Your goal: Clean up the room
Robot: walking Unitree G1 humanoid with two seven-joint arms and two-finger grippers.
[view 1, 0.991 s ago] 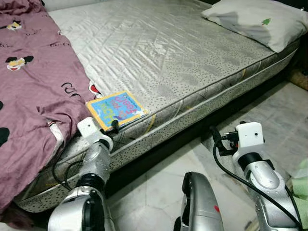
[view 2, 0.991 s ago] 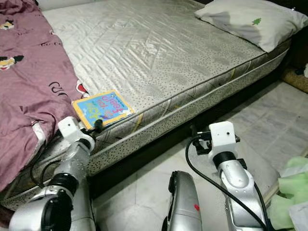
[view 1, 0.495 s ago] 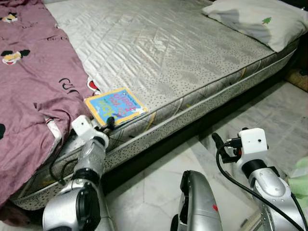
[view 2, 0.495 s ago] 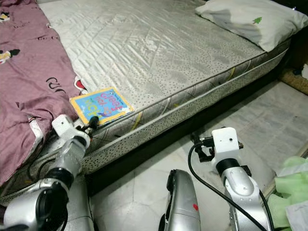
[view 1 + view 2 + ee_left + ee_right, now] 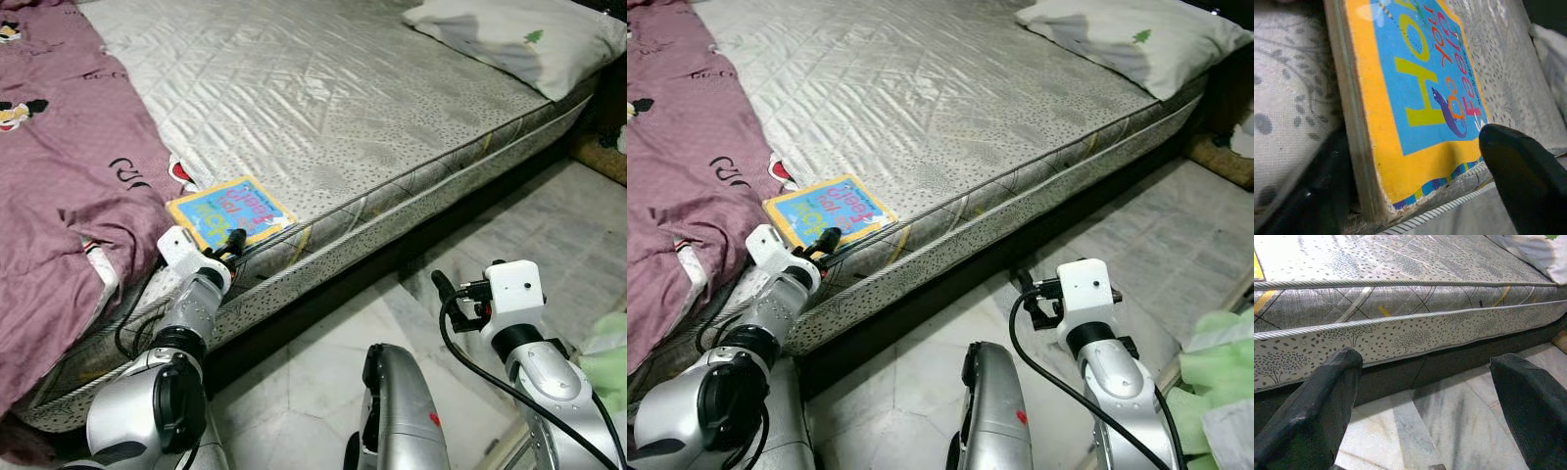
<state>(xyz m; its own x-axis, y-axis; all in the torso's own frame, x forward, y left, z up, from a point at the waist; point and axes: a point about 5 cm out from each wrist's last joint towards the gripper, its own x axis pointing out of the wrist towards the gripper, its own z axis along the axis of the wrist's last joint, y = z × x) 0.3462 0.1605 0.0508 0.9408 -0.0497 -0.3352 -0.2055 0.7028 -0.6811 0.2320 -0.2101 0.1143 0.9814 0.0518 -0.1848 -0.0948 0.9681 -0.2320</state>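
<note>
The board book (image 5: pixel 229 210) lies flat on the mattress (image 5: pixel 323 98), right at its edge, directly ahead of my left gripper (image 5: pixel 1415 171), with the purple blanket (image 5: pixel 69 186) just beside it on the gripper's outer side. Through the left wrist camera I see my two black fingers (image 5: pixel 1523 181) spread apart, straddling the book's near corner without closing on it; the yellow-bordered cover and the thick stacked pages sit between them. I judge it a stiff, light thing with a glossy cover, so it may slide on the slick mattress fabric if I push rather than pinch. The best hold looks to be the near edge, one finger over the cover and one under the pages where the corner overhangs the piping. The worn corner suggests cardboard that will take a firm squeeze without harm. My right gripper (image 5: pixel 1425 396) hangs higher, off to the side over the marble floor (image 5: pixel 549 225), fingers wide apart and holding nothing, facing the mattress flank. The pillow (image 5: pixel 509 39) lies far ahead at the head of the bed, well apart from both grippers.
</note>
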